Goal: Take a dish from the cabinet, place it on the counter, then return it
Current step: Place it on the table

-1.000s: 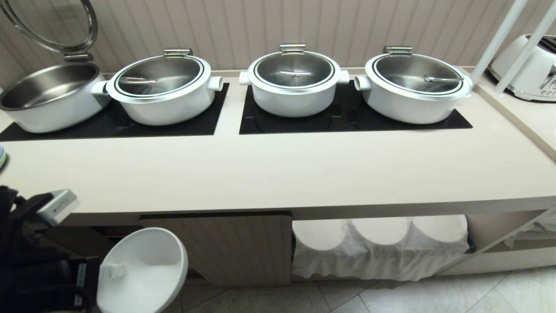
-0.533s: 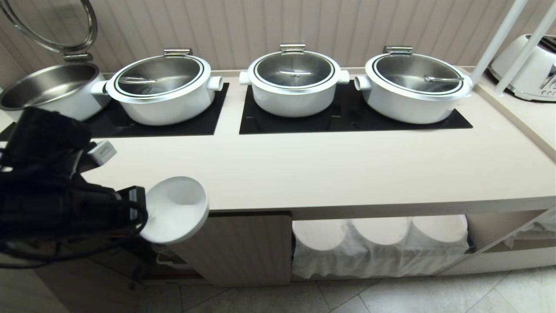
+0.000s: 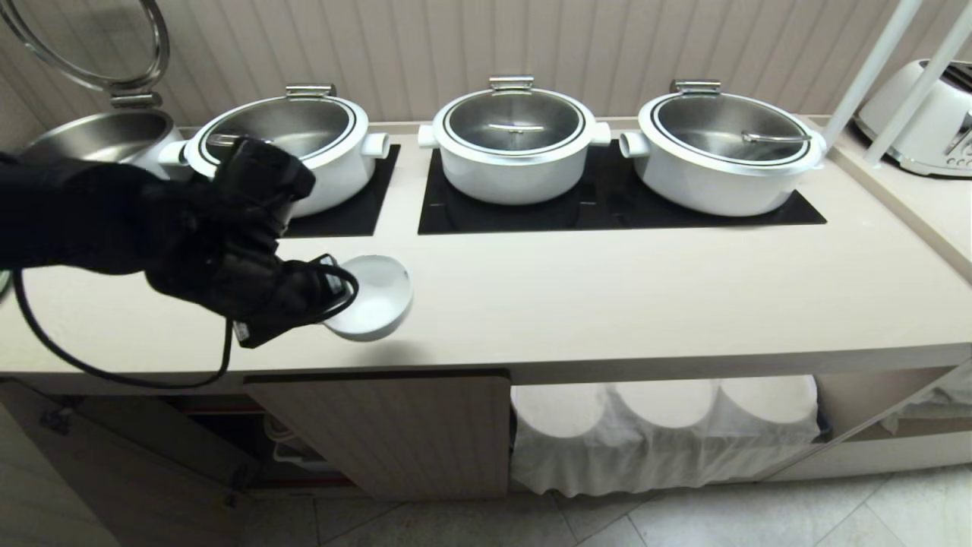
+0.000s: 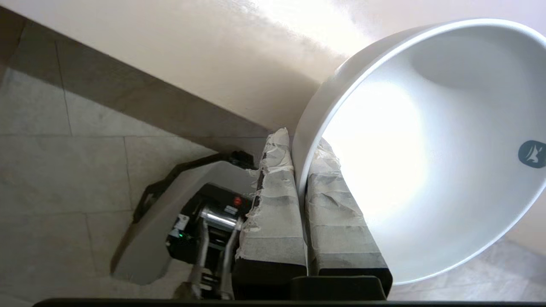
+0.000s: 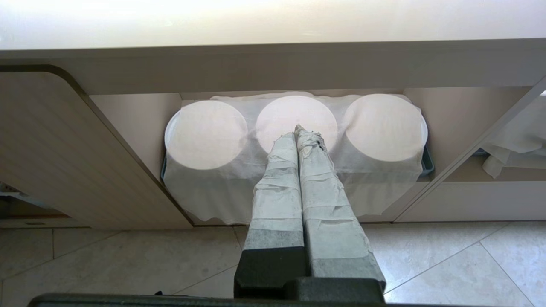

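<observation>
The dish (image 3: 376, 295), a small white bowl, hangs tilted just over the beige counter (image 3: 607, 304) near its front edge; I cannot tell whether it touches. My left gripper (image 3: 334, 292) comes in from the left and is shut on its rim. In the left wrist view the taped fingers (image 4: 275, 187) pinch the dish (image 4: 426, 149) wall, one inside and one outside, gripper (image 4: 300, 145). Below the counter the cabinet (image 3: 410, 433) has its left door swung open on a dark interior. My right gripper (image 5: 296, 132) is parked low, shut and empty, facing the cloth-draped opening.
Several white pots with glass lids (image 3: 512, 140) stand on black panels (image 3: 607, 209) at the counter's back. A toaster (image 3: 923, 121) and two white posts (image 3: 873, 68) are at the right. White cloth covers plate stacks (image 3: 661, 425) under the counter.
My left arm has moved level from in front of the cabinet to above the counter, carrying the dish forward and to the right. The right arm has not moved.
</observation>
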Controlling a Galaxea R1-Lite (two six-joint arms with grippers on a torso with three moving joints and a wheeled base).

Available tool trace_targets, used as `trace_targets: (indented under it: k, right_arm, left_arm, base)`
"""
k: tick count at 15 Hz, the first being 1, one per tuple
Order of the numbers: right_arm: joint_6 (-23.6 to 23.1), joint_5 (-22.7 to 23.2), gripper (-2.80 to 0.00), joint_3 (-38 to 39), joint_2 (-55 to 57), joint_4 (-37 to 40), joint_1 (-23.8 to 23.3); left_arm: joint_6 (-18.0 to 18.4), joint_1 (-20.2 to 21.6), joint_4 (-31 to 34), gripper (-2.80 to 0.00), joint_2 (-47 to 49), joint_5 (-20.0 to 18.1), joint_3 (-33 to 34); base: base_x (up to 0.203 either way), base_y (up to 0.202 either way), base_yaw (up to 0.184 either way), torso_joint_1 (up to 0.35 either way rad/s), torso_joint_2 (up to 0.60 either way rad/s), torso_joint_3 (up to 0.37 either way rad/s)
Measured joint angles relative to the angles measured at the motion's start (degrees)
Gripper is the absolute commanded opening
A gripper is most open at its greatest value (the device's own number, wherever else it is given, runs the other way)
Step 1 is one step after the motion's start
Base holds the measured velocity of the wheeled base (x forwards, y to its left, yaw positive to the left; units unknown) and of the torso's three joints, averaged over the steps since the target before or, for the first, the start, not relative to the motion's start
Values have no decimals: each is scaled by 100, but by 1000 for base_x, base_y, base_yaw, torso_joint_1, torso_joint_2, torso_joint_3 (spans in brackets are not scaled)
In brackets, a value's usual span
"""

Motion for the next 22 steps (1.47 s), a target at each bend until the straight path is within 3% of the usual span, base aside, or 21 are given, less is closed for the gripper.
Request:
trace_targets:
  k: [5, 10, 15, 22]
  right_arm:
    - [-2, 2, -280, 0, 0, 0, 0]
    - [-2, 2, -280, 0, 0, 0, 0]
    - [0, 2, -280, 0, 0, 0, 0]
    - [-2, 0, -280, 0, 0, 0, 2]
  left_arm:
    - [-1517, -207, 1260, -280, 1112, 571, -1656]
    - [-2206, -103, 1440, -280, 1599, 662, -2211]
    - [-2528, -19, 1445, -280, 1779, 647, -2316]
    - [-2558, -8, 1455, -280, 1959, 643, -2459]
  base:
    - [0, 0, 0, 0, 0, 0]
    - [0, 0, 0, 0, 0, 0]
    - [0, 0, 0, 0, 0, 0]
    - [0, 0, 0, 0, 0, 0]
